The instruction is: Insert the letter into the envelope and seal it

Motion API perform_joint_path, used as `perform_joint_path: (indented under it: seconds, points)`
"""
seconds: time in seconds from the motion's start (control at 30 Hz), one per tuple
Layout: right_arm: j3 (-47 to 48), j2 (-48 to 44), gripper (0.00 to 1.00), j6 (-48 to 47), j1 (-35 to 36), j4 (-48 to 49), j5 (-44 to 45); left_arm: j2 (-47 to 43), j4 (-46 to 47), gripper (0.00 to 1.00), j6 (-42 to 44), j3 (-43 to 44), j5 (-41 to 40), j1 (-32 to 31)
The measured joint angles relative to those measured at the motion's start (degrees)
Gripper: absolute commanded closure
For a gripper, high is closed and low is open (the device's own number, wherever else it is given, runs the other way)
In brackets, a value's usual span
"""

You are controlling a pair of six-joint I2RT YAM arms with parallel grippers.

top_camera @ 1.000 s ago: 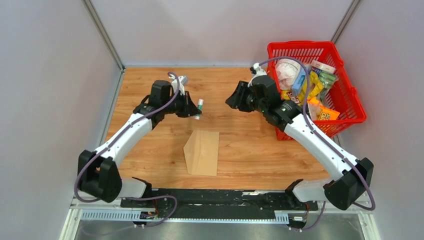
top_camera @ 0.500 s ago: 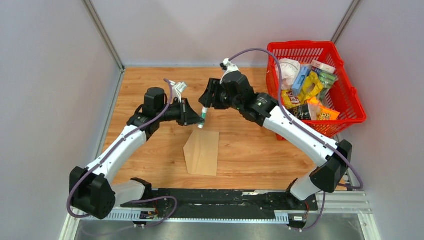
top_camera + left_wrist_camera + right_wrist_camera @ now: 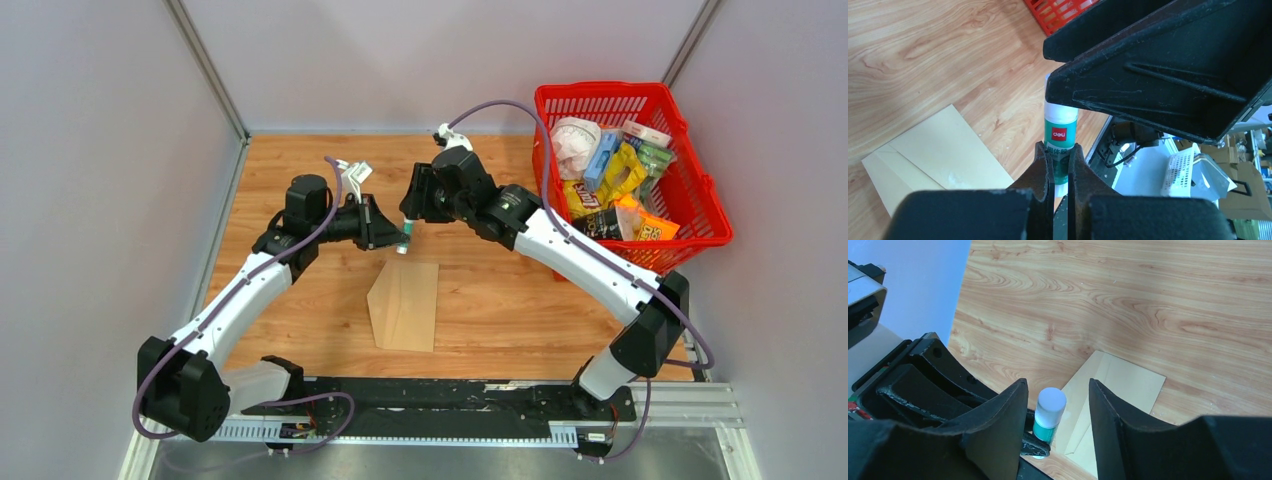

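Auditor: Left side of the overhead view first. Arm pose?

Inspector: Left arm rises from its base at lower left, runs up and rightward, then bends at the elbow so the forearm lies nearly level over the table [image 3: 300, 170]. Left gripper [image 3: 397, 238] sits just left of centre frame, its jaws drawn narrow and clamped on the green lower body of a glue stick [image 3: 402, 245]. The left wrist view confirms it: both fingers [image 3: 1044, 167] press the tube [image 3: 1060, 132], white cap end pointing away from the gripper.

Auditor: Centre?

Inspector: The envelope [image 3: 405, 305] lies flat on the wood just below the two grippers, pointed flap toward the left of frame, touched by neither.

Auditor: Right side?

Inspector: Right arm climbs from lower right, arches up and leftward, wrist tipped down. Right gripper [image 3: 408, 220] meets the left one at centre. In its wrist view the jaws stand half spread, one finger [image 3: 998, 425] on each side of the white cap [image 3: 1052, 401], a gap showing on both sides. A red basket [image 3: 712, 205] of packets stands at upper right.
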Motion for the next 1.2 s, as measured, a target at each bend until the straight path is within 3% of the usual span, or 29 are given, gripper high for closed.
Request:
perform_joint_path:
  seconds: [0.37,0.83,1.2]
  points:
    - [-0.02,0.81,0.56,0.85,0.11,0.07,-1.29,0.22,0.15,1.00,-0.35,0.00,-1.18,0.00]
    - [-0.04,2.21,0.75,1.57,0.11,0.07,-1.57,1.03,0.79,1.00,-1.03,-1.14,-2.16,0.00]
    - [-0.04,2.62,0.78,1.18,0.09,0.02,-0.70,1.33,1.68,1.00,-1.62,-1.95,-2.36,0.00]
